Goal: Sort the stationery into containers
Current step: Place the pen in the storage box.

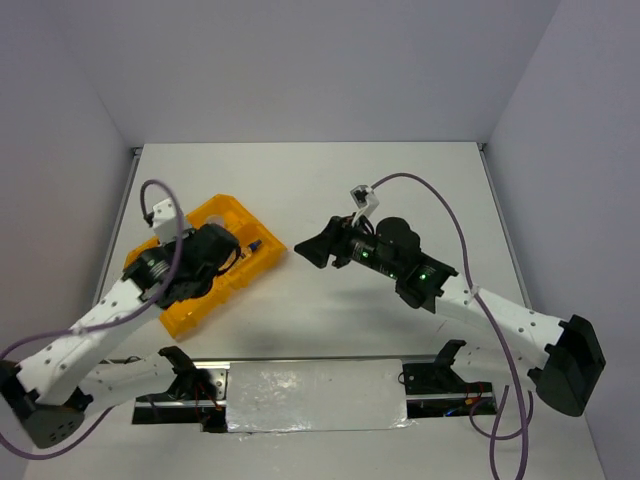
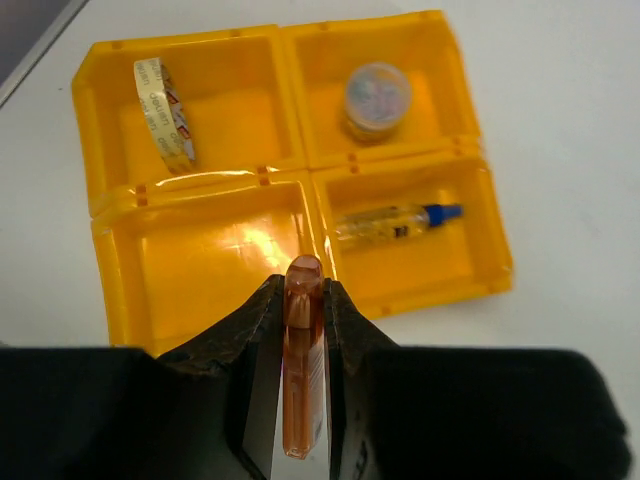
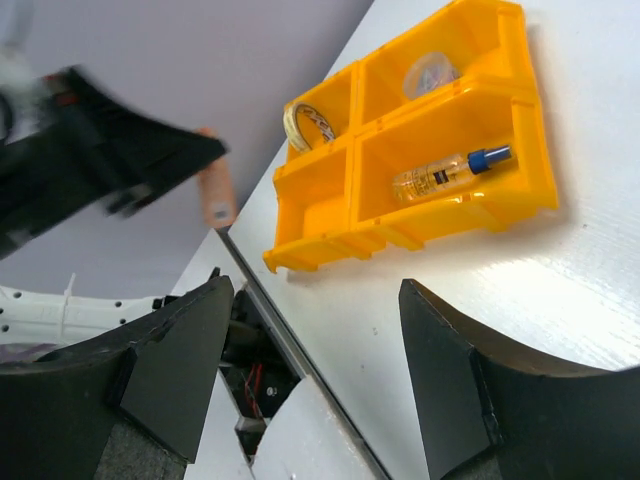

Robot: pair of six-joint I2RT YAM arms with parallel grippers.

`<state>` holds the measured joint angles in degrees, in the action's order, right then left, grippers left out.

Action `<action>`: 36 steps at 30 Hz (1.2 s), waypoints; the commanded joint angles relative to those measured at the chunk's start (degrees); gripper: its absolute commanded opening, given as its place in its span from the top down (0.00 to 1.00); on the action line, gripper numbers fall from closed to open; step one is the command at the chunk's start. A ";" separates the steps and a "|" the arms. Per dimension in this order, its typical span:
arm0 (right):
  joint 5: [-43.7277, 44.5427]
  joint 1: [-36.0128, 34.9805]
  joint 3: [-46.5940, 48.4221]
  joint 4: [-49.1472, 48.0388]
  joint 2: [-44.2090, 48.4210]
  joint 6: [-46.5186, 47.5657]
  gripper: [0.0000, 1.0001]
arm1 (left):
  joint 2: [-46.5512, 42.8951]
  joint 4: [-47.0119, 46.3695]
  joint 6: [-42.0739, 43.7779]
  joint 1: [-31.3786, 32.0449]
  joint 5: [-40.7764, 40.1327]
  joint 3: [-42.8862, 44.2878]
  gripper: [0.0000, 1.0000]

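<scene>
The yellow-orange tray point(image 2: 262, 176) has four compartments. A beige tape ring point(image 2: 165, 110) leans in its far left one, and a round greyish jar point(image 2: 377, 97) stands in the far right. In the near right compartment lies a clear tube with a blue cap point(image 2: 395, 222). Nothing lies in the near left compartment. My left gripper point(image 2: 303, 288) hovers above the tray's near edge, shut on an orange pen-like piece point(image 2: 303, 350). My right gripper point(image 3: 315, 320) is open with nothing between its fingers, off to the tray's right point(image 1: 310, 250).
The right wrist view takes in the tray point(image 3: 450, 222), the tube point(image 3: 450, 172), the tape ring point(image 3: 305, 122) and the jar point(image 3: 430, 75). The table's near edge and a gap with wiring point(image 3: 255, 385) show at the bottom of that view. White walls enclose the table.
</scene>
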<state>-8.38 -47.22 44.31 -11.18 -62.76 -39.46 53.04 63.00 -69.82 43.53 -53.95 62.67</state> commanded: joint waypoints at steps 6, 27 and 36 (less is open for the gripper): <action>5.30 0.02 -3.00 5.98 9.32 2.98 0.25 | 8.84 -14.65 12.51 -25.15 13.86 -9.40 1.00; 5.22 0.11 -6.26 9.07 13.72 5.71 0.24 | 9.54 -18.62 9.88 -26.83 13.17 -16.09 0.18; 19.18 2.83 9.98 34.89 -4.62 11.51 0.11 | -1.26 -29.51 29.90 -26.74 33.59 -13.73 0.00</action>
<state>3.33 -46.04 47.79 12.14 -61.47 -31.35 55.66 40.71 -50.96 16.91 -32.16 46.52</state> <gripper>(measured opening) 0.880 0.985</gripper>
